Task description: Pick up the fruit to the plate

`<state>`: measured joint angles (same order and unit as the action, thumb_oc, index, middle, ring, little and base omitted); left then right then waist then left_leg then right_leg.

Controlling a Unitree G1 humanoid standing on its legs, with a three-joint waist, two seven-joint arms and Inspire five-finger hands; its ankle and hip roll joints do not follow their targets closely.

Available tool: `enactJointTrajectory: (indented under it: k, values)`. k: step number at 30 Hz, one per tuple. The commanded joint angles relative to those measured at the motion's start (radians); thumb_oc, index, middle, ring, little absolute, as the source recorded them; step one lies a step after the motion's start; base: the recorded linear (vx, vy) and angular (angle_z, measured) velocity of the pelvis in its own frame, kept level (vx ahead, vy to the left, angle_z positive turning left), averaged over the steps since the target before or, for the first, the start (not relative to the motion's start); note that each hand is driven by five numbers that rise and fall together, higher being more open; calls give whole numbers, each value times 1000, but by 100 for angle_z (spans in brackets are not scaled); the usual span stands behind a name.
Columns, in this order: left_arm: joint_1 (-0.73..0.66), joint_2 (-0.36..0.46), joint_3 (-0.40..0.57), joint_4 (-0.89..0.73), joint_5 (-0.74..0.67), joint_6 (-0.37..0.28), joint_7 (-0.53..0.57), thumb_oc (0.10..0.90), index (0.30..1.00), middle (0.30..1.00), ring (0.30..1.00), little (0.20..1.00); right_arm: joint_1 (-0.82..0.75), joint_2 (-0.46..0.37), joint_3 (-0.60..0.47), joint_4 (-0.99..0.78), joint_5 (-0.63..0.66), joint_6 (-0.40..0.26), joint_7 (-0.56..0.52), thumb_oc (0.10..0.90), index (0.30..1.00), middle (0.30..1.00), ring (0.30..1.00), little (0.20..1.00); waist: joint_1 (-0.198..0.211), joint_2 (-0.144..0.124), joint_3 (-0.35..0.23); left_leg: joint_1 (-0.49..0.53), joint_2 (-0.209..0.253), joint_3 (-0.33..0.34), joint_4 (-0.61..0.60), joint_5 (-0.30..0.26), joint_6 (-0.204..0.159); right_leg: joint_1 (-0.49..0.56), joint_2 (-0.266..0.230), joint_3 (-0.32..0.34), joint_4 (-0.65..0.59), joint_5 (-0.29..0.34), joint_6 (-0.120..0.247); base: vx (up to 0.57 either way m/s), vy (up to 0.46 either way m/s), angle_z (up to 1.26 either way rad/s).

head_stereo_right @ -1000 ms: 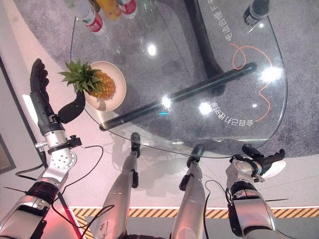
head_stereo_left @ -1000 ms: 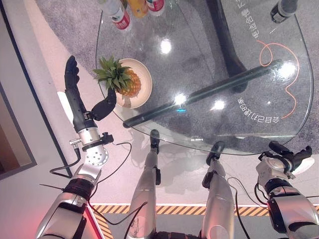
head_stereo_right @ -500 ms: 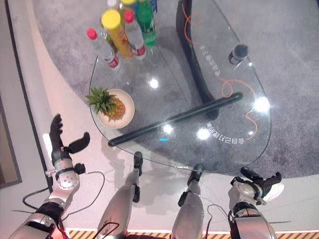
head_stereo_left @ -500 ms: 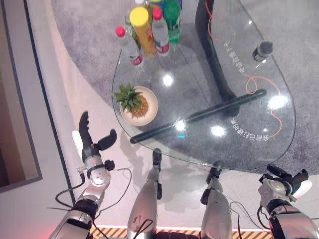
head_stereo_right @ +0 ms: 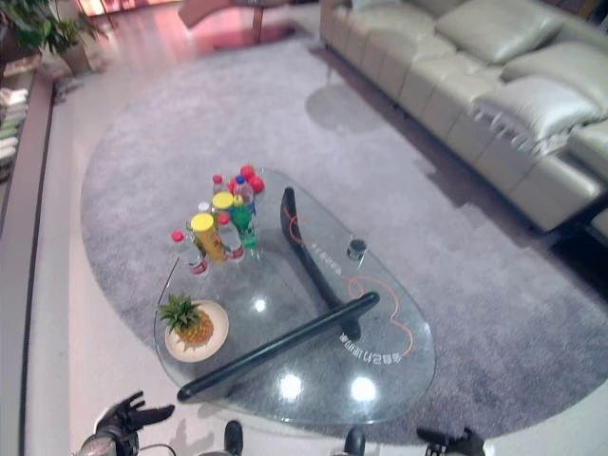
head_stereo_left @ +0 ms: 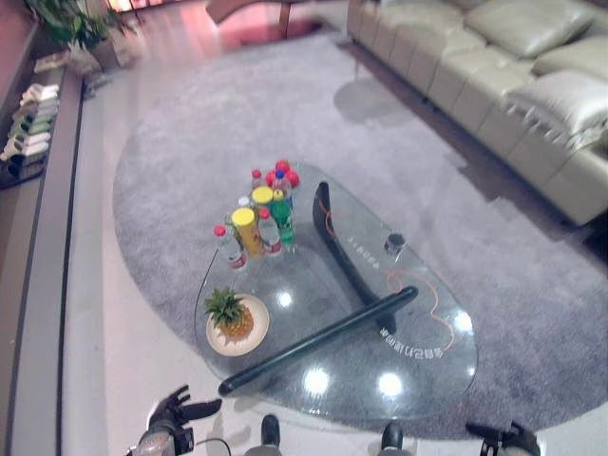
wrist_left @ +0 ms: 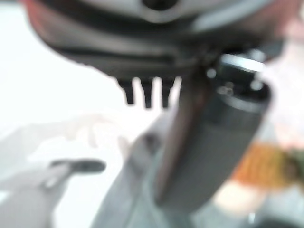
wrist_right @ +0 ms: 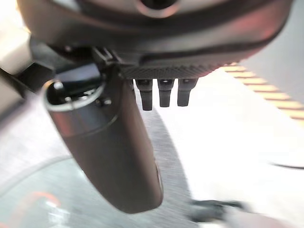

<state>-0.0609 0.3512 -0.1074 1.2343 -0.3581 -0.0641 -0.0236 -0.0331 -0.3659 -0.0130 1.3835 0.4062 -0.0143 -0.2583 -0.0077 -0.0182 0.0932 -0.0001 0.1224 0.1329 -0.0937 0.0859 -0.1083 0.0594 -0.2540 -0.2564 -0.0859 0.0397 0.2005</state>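
A small yellow pineapple with a green leafy crown (head_stereo_left: 229, 316) stood on the round cream plate (head_stereo_left: 253, 339), which lay at the near left rim of the clear glass teardrop-shaped counter (head_stereo_left: 418, 380). The plate's outer side sat just beside the glass edge, with pale floor a little way past it, beyond the rug. Toward the far end of the counter a cluster of plastic bottles (head_stereo_left: 258, 217), with red, yellow and blue caps, stood close together, apart from the plate with bare glass between. A dark curved base with a long black bar (head_stereo_left: 321, 340) showed through the glass, running from the near left edge toward the middle. A small dark round object (head_stereo_left: 394, 243) sat near the right rim, with a thin orange cord (head_stereo_left: 427, 304) looping on the glass beside it. The wide right half of the counter top lay open. A round grey rug (head_stereo_left: 190, 123) spread under and around the counter, and a pale beige sofa (head_stereo_left: 503, 85) stood well apart at the far right.

The left hand (head_stereo_left: 177, 413) hung low at the near left, off the counter's edge, fingers spread loosely and holding nothing. The right hand (head_stereo_left: 508, 439) showed at the near right, past the rim, its fingers straight in its wrist view (wrist_right: 161, 92) and empty
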Motion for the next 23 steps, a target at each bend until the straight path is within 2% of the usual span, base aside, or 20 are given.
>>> enactJointTrajectory:
  k: [1,3,7,9,11,13,17,23]
  values:
    - [-61,29,3,62,75,-2,-46,800,900,900,900,900,-14,-34,35,51,-95,45,67,800,900,900,900,900,-1,35,-1,62,80,56,6,-5,-47,-4,-22,44,9,88,20,74,12,-4]
    - [-61,26,0,66,64,12,-63,800,900,900,900,900,-14,-28,45,50,-103,49,67,800,900,900,900,900,0,34,-7,69,82,58,6,-9,-47,6,-22,42,7,85,20,77,12,-13]
    - [-50,13,-7,88,101,95,-133,800,900,900,900,900,-16,-6,74,38,-141,67,89,800,900,900,900,900,0,32,-27,86,83,58,6,-17,-45,27,-19,42,5,76,20,65,16,-9]
    - [-49,11,-16,100,127,99,-140,800,900,900,900,900,-19,0,85,33,-140,76,93,800,900,900,900,900,0,31,-31,93,85,61,6,-20,-44,33,-19,40,7,73,20,54,10,-1]
    - [-47,9,-22,117,152,131,-164,800,900,900,900,900,-22,8,95,35,-155,128,152,800,900,900,900,900,-3,30,-39,106,87,68,6,-26,-43,43,-17,40,9,67,18,68,14,-1]
    - [-44,5,-32,119,184,135,-185,800,900,900,900,900,-24,13,108,41,-191,160,187,800,900,900,900,900,-1,30,-43,113,89,70,6,-28,-43,49,-17,39,8,65,17,55,8,0]
    - [-47,-5,-60,113,196,139,-212,800,900,900,900,900,-31,14,122,44,-191,152,161,800,900,900,900,900,4,32,-48,120,94,67,6,-29,-44,58,-16,34,6,64,17,31,3,1]
    - [-46,-16,-73,112,210,137,-211,800,900,900,900,900,-33,25,144,44,-233,193,207,800,900,900,900,900,10,26,-56,125,102,64,6,-29,-49,66,-15,29,-1,66,18,6,0,0]
